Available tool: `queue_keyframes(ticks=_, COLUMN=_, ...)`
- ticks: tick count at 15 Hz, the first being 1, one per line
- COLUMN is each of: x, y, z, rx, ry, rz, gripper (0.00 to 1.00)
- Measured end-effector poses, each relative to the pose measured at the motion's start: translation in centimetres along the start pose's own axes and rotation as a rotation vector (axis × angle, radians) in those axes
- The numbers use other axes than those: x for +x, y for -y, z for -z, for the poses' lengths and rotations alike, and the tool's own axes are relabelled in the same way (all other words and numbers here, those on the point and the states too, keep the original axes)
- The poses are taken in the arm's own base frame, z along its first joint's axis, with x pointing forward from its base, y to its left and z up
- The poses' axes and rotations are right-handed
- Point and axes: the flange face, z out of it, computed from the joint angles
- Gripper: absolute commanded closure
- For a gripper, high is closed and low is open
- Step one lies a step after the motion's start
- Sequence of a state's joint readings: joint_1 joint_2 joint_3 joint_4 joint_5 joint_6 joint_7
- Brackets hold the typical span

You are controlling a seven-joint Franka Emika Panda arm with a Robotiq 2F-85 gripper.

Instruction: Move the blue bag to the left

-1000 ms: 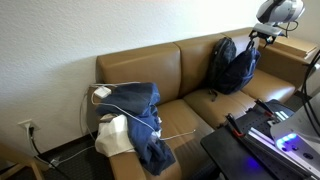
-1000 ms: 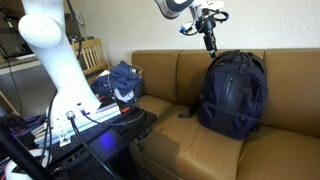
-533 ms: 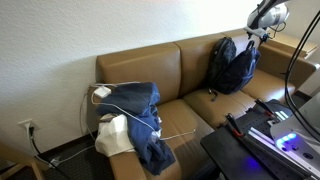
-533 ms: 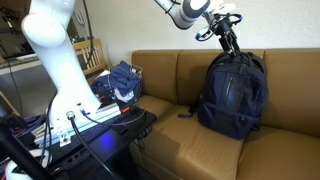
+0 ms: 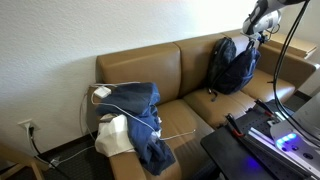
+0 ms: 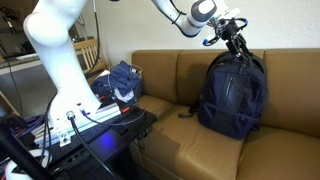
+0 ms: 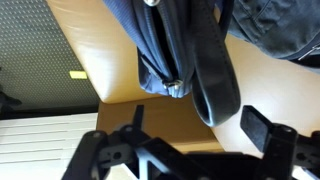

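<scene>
One brown sofa (image 5: 150, 65) fills the middle of both exterior views. At its left end lies one heap of blue denim clothing (image 5: 140, 115) with one white cable (image 5: 101, 92). At its right end one blue bag (image 5: 232, 65) stands upright against the back cushion. One gripper (image 6: 238, 46) sits at the bag's top, upper right of frame. In the wrist view its fingers (image 7: 258, 125) are spread wide apart, either side of the bag's loop handle (image 7: 215, 90).

Denim clothing (image 5: 140, 110) and, seemingly, a white cable (image 5: 103, 92) lie on the sofa (image 5: 140, 65).
</scene>
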State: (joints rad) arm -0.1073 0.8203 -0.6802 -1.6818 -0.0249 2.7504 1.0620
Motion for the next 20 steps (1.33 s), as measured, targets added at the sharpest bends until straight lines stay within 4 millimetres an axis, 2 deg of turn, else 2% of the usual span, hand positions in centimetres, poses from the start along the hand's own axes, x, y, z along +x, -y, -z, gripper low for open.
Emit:
queue_keyframes(ticks=5, x=-0.5, y=1.4, z=-0.4, rx=0.026, ry=0.017, rz=-0.028, gripper=0.7)
queue_keyframes(ticks=9, x=-1.2, y=1.7, z=-1.0, rx=0.032, ry=0.05, rz=-0.038, gripper=0.97)
queue_keyframes(ticks=11, x=-1.2, y=1.8, z=-1.2, rx=0.036, ry=0.058, rz=-0.043, gripper=0.99)
queue_keyframes(ticks=12, x=-1.1, y=1.8, z=-1.3, rx=0.037, ry=0.063, rz=-0.047, gripper=0.96)
queue_keyframes(ticks=16, x=-0.3, y=2.0, z=-1.4, rx=0.045, ry=0.125, rz=-0.094, gripper=0.96)
queue_keyframes(ticks=18, x=0.6, y=2.1, z=-0.6, rx=0.065, ry=0.213, rz=-0.128, gripper=0.96)
queue_keyframes(ticks=20, x=1.6, y=1.9, z=1.1, rx=0.096, ry=0.301, rz=-0.148, gripper=0.96)
